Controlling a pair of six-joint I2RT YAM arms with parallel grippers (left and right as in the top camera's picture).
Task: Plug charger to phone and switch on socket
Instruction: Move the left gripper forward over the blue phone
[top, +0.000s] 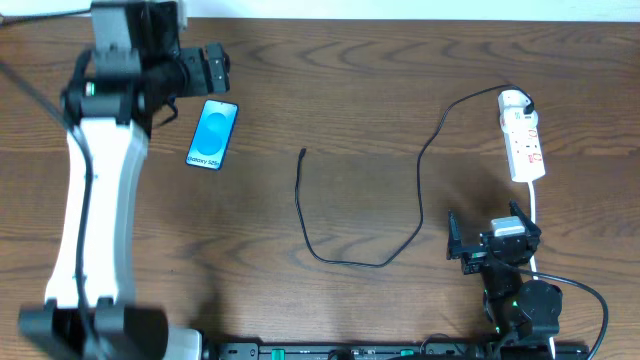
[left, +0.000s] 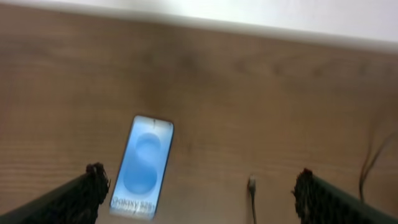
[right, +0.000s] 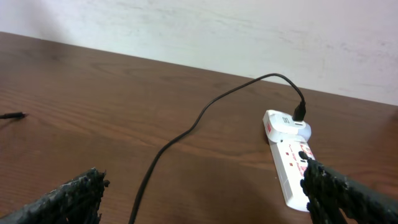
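Note:
The phone (top: 212, 134) lies flat at the table's left, blue screen up; it also shows in the left wrist view (left: 144, 165). The charger cable (top: 400, 240) loops across the middle. Its loose plug tip (top: 303, 152) rests right of the phone, also seen in the left wrist view (left: 252, 183). Its other end sits on the white adapter (top: 514, 99) in the socket strip (top: 526, 145). My left gripper (top: 210, 68) hangs open and empty above the phone (left: 200, 196). My right gripper (top: 490, 232) is open and empty (right: 202, 196), just short of the strip (right: 287, 165).
The strip's white cord (top: 535, 215) runs back toward the right arm's base. The pale wall (right: 217, 31) borders the table's far edge. Bare wood lies between the phone and the cable loop.

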